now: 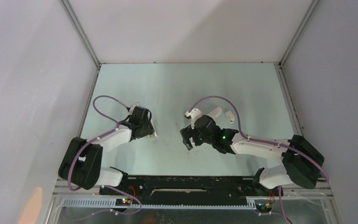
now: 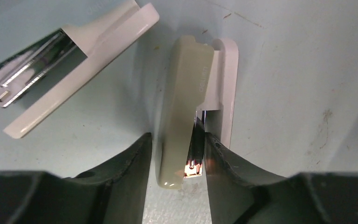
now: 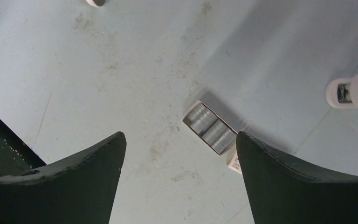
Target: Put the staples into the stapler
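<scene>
Table (image 3: 98,70) pale mint with brownish smudges. Staples (image 3: 209,128) grey with fine silver stripes, in a white box (image 3: 234,163). Stapler (image 2: 182,93) has a cream top, white base and chrome inside. Second stapler (image 2: 88,42) white with chrome rails. Left gripper (image 2: 178,140) and right gripper (image 3: 181,135) matte black. Left arm (image 1: 116,137) and right arm (image 1: 256,147) white with black joints. Cables (image 1: 107,100) purple. Green light (image 1: 223,137) on right arm. Walls (image 1: 28,70) pale grey.
</scene>
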`<state>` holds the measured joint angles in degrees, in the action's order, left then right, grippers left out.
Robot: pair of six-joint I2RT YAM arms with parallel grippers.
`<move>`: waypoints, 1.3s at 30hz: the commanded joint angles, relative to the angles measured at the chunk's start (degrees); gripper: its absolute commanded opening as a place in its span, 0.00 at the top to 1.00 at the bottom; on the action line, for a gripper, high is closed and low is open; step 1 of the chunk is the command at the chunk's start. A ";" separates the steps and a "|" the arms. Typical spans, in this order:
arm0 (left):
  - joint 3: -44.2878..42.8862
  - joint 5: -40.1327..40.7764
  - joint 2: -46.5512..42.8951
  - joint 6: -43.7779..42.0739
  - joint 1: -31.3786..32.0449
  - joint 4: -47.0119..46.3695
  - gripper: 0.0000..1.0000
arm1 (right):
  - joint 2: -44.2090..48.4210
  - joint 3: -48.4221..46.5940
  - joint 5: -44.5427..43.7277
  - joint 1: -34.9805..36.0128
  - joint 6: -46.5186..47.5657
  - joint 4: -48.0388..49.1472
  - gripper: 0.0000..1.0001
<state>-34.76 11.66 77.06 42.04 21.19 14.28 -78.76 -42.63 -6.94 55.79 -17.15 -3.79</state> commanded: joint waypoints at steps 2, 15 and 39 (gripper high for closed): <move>1.41 -3.75 1.60 -0.81 -0.36 -4.44 0.57 | -4.49 -4.64 -1.34 2.15 1.37 7.04 0.11; 3.94 -7.42 -5.26 5.72 4.26 -4.94 0.66 | -17.43 -8.72 -3.96 6.15 3.32 20.96 0.18; 3.83 -9.36 -9.82 11.92 11.24 -3.94 0.66 | -28.53 -9.22 -16.95 11.00 8.46 34.10 0.61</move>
<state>-30.44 3.51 69.78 52.53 31.62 10.52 -106.30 -49.87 -19.35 66.72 -10.24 25.98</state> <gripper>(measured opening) 0.370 0.470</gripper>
